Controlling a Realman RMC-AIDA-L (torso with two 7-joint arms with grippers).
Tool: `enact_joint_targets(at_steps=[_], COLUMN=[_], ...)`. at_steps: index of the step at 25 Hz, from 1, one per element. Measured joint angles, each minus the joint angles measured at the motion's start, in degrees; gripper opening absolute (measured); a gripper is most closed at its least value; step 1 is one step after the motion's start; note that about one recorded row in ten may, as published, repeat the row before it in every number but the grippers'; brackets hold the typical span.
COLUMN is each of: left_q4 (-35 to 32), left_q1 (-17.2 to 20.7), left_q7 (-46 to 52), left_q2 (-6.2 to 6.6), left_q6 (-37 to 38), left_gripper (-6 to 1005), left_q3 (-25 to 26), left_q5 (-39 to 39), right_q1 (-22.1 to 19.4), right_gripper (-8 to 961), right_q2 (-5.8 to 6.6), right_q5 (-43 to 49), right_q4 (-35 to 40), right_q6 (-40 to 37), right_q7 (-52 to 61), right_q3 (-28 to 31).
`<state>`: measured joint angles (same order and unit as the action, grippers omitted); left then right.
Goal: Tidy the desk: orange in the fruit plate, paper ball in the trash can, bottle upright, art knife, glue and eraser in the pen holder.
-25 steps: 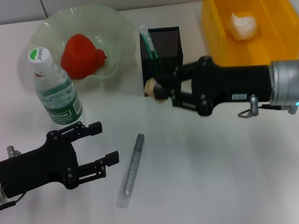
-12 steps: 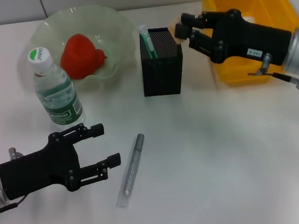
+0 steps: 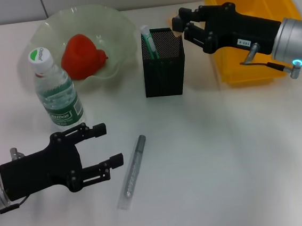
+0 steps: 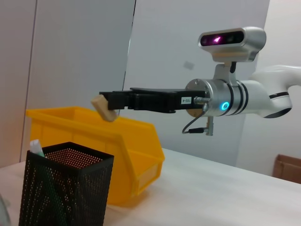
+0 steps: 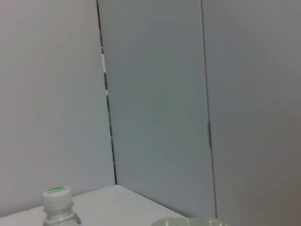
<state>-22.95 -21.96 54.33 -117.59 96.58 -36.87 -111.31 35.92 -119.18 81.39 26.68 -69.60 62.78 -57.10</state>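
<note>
Above the holder (image 3: pixel 163 63), right gripper (image 3: pixel 178 24) pinches the eraser (image 4: pixel 104 108): light, rubbery, held end-on; left gripper (image 3: pixel 105 145) wide, idle

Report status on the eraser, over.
Right end effector shut on eraser, raised beside pen holder. Left end effector open near art knife. Nothing blocking.

Legible text "estbon" on bottle (image 3: pixel 56 92) label.

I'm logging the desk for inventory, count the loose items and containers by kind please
Stationery: 3, eraser in the right gripper, art knife, green glue
Bottle: 1
Fruit: 1
Containers: 3, fruit plate, pen holder, trash can
Total: 8
</note>
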Motion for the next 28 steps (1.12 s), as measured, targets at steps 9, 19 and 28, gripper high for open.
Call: enact_joint_targets(at_steps=[9, 19, 28], left_q4=[0.0, 0.0, -0.1], left_q1=[0.0, -0.4, -1.5], left_q7=[0.0, 0.0, 1.5], left_q2=[-0.10, -0.09, 0.23], left_q6=[0.1, 0.2, 0.4], left_gripper=[784, 784, 784], left_q3=[-0.1, -0.2, -0.1], left_q5=[0.0, 0.0, 0.0], right_q1=[0.7, -0.7, -8.0], right_gripper=[377, 660, 756], right_q2=[-0.18, -0.23, 0.35], right_q5=[-0.4, -4.3, -1.4], right_q4=[0.1, 0.6, 5.4], right_q6=[4.5, 1.6, -12.1], right_q7=[-0.1, -0.4, 5.5], right_q3=[-4.0, -3.4, -3.4])
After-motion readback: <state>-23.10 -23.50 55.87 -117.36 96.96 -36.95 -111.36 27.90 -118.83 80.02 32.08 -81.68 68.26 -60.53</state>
